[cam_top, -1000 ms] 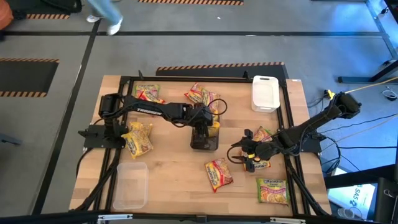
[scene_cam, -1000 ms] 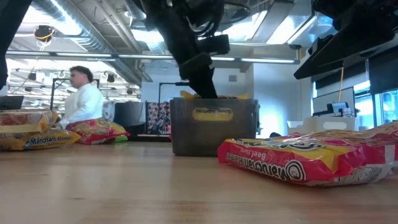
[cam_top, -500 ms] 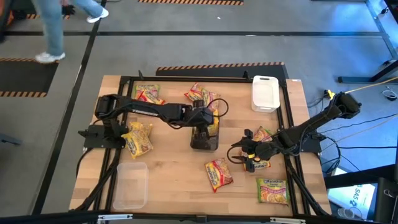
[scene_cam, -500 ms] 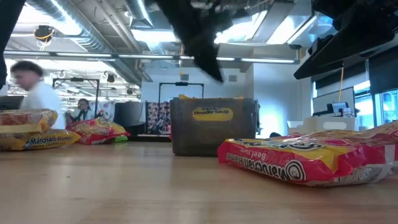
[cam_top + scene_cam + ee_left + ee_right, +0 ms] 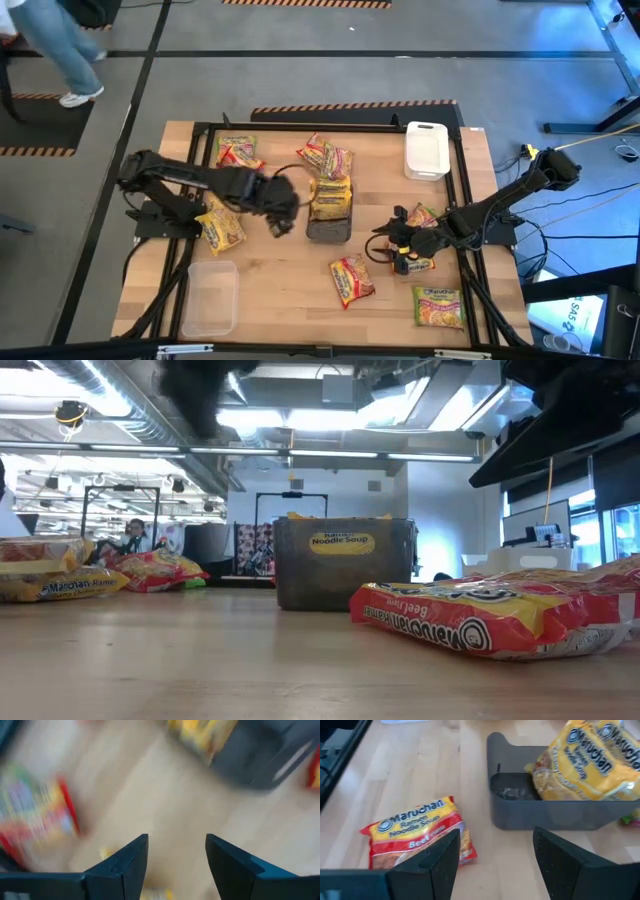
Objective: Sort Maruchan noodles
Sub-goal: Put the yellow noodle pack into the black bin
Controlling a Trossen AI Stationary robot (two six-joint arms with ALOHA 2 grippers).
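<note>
Noodle packets scattered, both grippers empty above the table

Packets of Maruchan noodles lie across the wooden table (image 5: 270, 285). A dark tray (image 5: 328, 228) at the middle holds yellow packets (image 5: 331, 194) stacked so they stick up past its rim; how many are in it cannot be counted. In the low view the tray's wall hides all but their top edge and a label showing through its opening. Behind the tray lie two more packets (image 5: 324, 155), overlapping. A green-and-pink packet (image 5: 236, 151) sits near the far left corner, a yellow one (image 5: 221, 222) lies at the left, partly covered by the left arm. A red beef packet (image 5: 351, 278) lies in front of the tray, a green one (image 5: 438, 306) near the right front corner. More packets show on both sides of the right gripper.

The left gripper (image 5: 279, 222) hangs just left of the dark tray, smeared by motion; in its wrist view its fingers (image 5: 125, 865) stand apart with nothing between them, and the table below is too blurred to read. The right gripper (image 5: 398, 250) sits at the right, fingers (image 5: 427, 865) spread and empty, looking across the beef packet at the tray.

A clear tray (image 5: 209, 297) lies at the left front, a white tray (image 5: 427, 150) at the far right. A person (image 5: 50, 40) is cut off at the picture's upper left edge.
</note>
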